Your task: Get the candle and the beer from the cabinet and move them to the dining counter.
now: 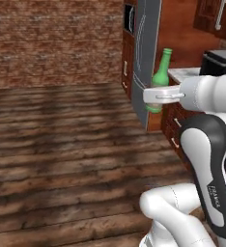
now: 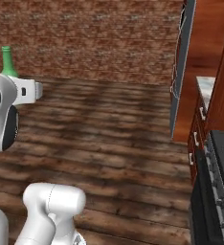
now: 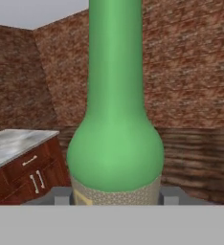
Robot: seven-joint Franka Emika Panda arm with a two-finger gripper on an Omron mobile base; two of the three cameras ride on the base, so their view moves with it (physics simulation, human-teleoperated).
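Currently we list one beer (image 1: pixel 161 77), a slim green bottle with a pale label, upright and carried clear of the wooden floor (image 1: pixel 62 144); the pincer (image 1: pixel 156 95) is clenched around its lower body, fingers on either side of the label as the hand view shows. Step in hand, as we judge it: carrying the bottle to the dining counter. To do it well, we would keep the wrist level so the tall neck stays vertical, hold the clamp firm, and turn the base gently, since a long-necked bottle held low could tip in the jaws. Surroundings entered: a grey upright panel (image 1: pixel 148 58) just behind the bottle, probably a tall appliance door; reddish-brown drawer units (image 1: pixel 175 128) beside the arm; a small marble table (image 3: pixel 16 143) with drawers below; a dark oven front (image 2: pixel 214 191); a red brick wall (image 1: pixel 52 43). Obstructions: the grey panel and the drawer units stand near the carried bottle, so we would swing outward over the open floor.
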